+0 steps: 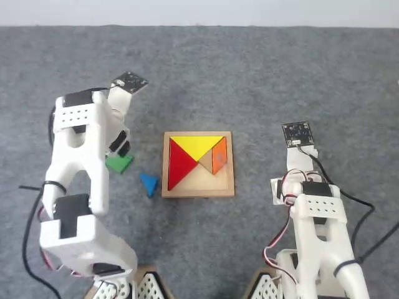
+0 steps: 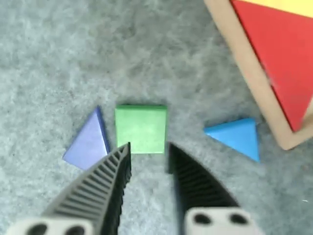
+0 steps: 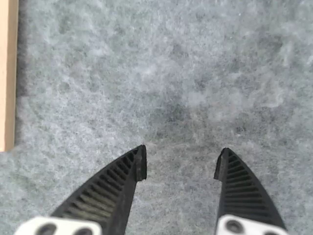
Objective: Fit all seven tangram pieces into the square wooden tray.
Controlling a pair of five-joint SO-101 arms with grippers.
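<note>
The square wooden tray (image 1: pixel 198 190) lies mid-table and holds a yellow triangle (image 1: pixel 196 145), a red triangle (image 1: pixel 180 166) and an orange piece (image 1: pixel 219 158). A green square (image 2: pixel 141 129) lies on the carpet left of the tray, with a lilac triangle (image 2: pixel 88 142) on one side and a blue triangle (image 2: pixel 235 136) on the other. My left gripper (image 2: pixel 147 152) hangs open just short of the green square, its fingertips at the square's near edge. The green square (image 1: pixel 118 163) peeks out from under the left arm, with the blue triangle (image 1: pixel 149 184) nearby. My right gripper (image 3: pixel 182 163) stands open over bare carpet right of the tray (image 3: pixel 8 73).
Grey carpet covers the whole table. The left arm (image 1: pixel 81 162) stands over the loose pieces, and the right arm (image 1: pixel 312 205) rises at the front right. Bare wood (image 1: pixel 206 177) shows in the tray's lower right part.
</note>
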